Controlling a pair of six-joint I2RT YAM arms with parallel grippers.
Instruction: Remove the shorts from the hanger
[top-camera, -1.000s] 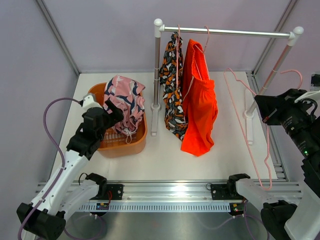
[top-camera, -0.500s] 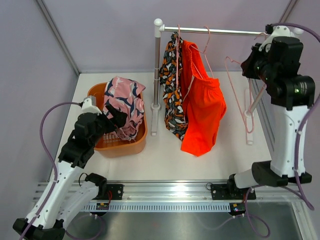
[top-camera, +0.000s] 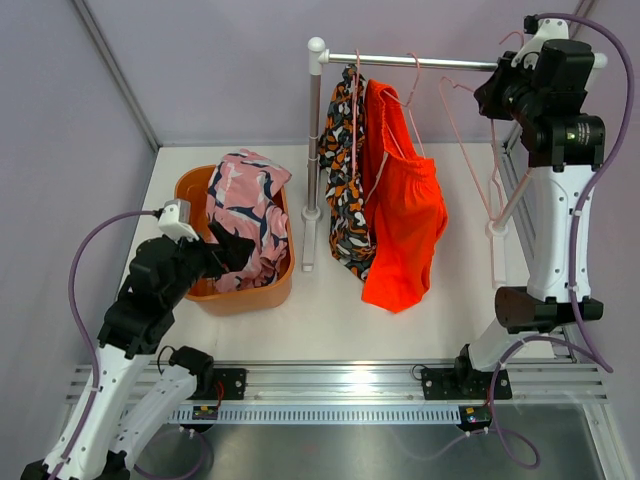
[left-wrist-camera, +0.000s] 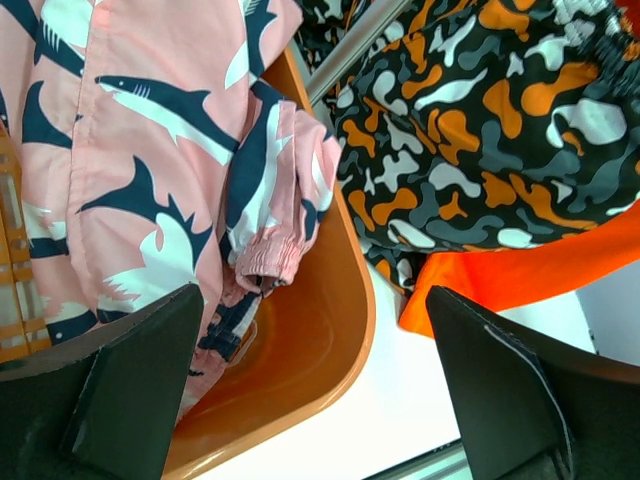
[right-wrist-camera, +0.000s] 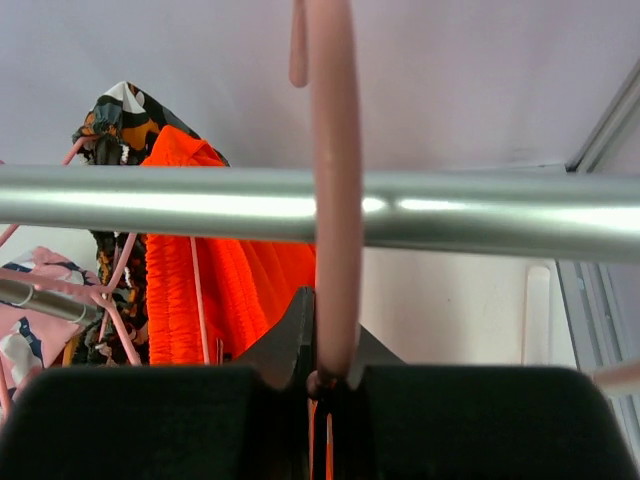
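Hanger (right-wrist-camera: 335, 200), pink, pinched in right gripper (right-wrist-camera: 318, 385), hook apparently over rail (right-wrist-camera: 150, 205).

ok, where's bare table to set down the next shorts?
Bare table: the front strip between the orange basket and the aluminium rail, and the patch right of the orange shorts up to the rack foot. Crowded: the basket, filled by pink shark shorts, and under the camo shorts.

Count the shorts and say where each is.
3. The pink shorts lie in the orange basket; black patterned shorts and orange shorts hang side by side on the rail. Basket may hide more.
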